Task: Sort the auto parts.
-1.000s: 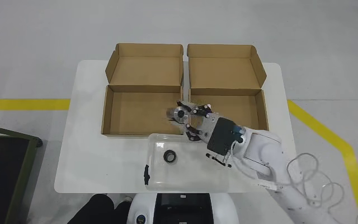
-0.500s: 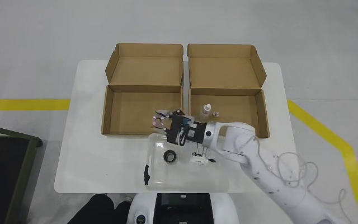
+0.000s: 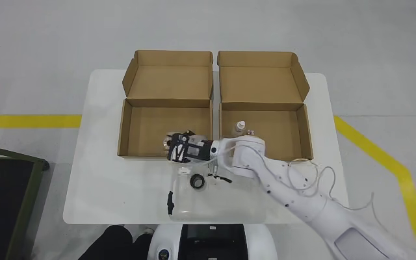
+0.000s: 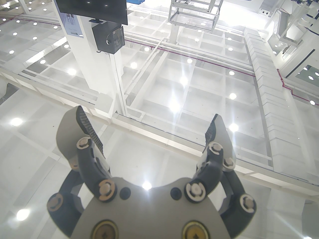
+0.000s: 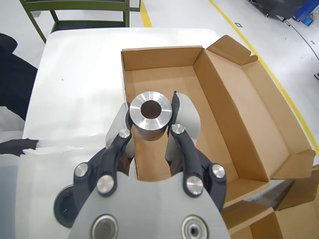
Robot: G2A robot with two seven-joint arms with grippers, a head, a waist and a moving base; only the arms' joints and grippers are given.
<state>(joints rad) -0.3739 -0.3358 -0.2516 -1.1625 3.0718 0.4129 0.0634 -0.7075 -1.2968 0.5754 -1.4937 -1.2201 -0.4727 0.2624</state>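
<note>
Silver hollow metal cylinder (image 5: 149, 125): clamped across its sides by the right gripper (image 5: 151, 110), bore end facing the wrist camera. It hangs over the left brown cardboard box (image 5: 211, 115), close to the box's near wall.

Step, as judged: depositing this part. Next move calls for lowering toward the box floor, then letting go.

Box floor bare, so room is ample; the near wall is the edge to mind.

Black ring (image 3: 197, 181) waits in the clear plastic tray (image 3: 227, 201).

Left gripper (image 4: 147, 123): spread wide, holding nothing, aimed at the ceiling.
</note>
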